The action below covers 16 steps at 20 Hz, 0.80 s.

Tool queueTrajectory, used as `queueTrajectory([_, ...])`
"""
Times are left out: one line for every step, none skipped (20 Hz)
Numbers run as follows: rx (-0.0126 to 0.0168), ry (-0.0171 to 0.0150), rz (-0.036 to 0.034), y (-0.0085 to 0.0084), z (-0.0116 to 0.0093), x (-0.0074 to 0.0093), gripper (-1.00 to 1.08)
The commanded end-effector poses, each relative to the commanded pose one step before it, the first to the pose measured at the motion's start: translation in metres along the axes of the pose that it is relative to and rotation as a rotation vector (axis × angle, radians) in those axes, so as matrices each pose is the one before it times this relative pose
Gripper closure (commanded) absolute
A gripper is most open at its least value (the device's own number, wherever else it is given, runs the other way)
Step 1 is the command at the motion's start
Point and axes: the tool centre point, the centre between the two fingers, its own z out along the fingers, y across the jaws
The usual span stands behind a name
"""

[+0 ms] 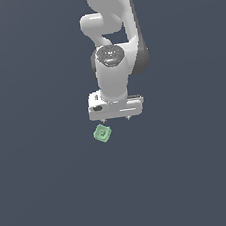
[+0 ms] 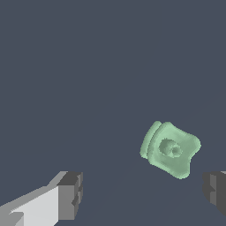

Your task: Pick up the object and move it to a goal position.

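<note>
Both views are evenly and moderately lit against a flat, dark slate-blue background with no visible texture or gradient. The glossy white robot arm (image 1: pixel 112 59) carries soft shading, brighter on the exterior view's left and darker grey toward its right, which places the light on the left. No cast shadows appear on the background. The small pale green squarish block (image 2: pixel 170 149) shows gentle shading around its round recess. No glare occurs. Edges are slightly soft and pixelated from low render resolution; focus is uniform, with no edge distortion.
</note>
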Motion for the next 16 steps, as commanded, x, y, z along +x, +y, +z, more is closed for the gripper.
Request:
queueTrajectory([0.0,0.0,0.0,0.00001,0.0,0.0,-0.92])
queueTrajectory([0.0,0.0,0.0,-0.00016,0.00004,0.00015,-0.92])
queueTrajectory([0.00165,0.00155,0.00172,0.00087,-0.00081,0.00016,-0.92])
queueTrajectory([0.00212,0.00198,0.00211,0.00093,-0.00102,0.00038,-0.92])
queueTrajectory([0.00293,0.00275,0.00268,0.00125,-0.00145,0.00055,-0.92])
queueTrajectory([0.00372,0.00352,0.00293,0.00152,-0.00194,0.00072,-0.92])
queueTrajectory([0.00403,0.00387,0.00234,0.00155,-0.00229,0.0008,-0.92])
queueTrajectory([0.0033,0.0032,0.00089,0.00115,-0.0021,0.00069,-0.92])
queueTrajectory([0.00245,0.00239,-0.00046,0.00072,-0.00179,0.00055,-0.92])
queueTrajectory([0.00165,0.00162,-0.00151,0.00034,-0.00145,0.00038,-0.92])
queueTrajectory([0.00083,0.00081,-0.00198,0.00001,-0.00097,0.00021,-0.92])
queueTrajectory([0.00019,0.00017,-0.00167,-0.00015,-0.00046,0.00007,-0.92])
queueTrajectory([-0.00017,-0.00017,-0.00065,-0.00008,-0.00003,-0.00003,-0.92])
queueTrajectory([-0.00035,-0.00035,0.00048,-0.00014,0.00038,-0.00009,-0.92])
queueTrajectory([-0.00038,-0.00037,0.00262,0.00025,0.00077,-0.00012,-0.92])
queueTrajectory([-0.00015,-0.00012,0.00468,0.0005,0.00105,-0.00014,-0.92])
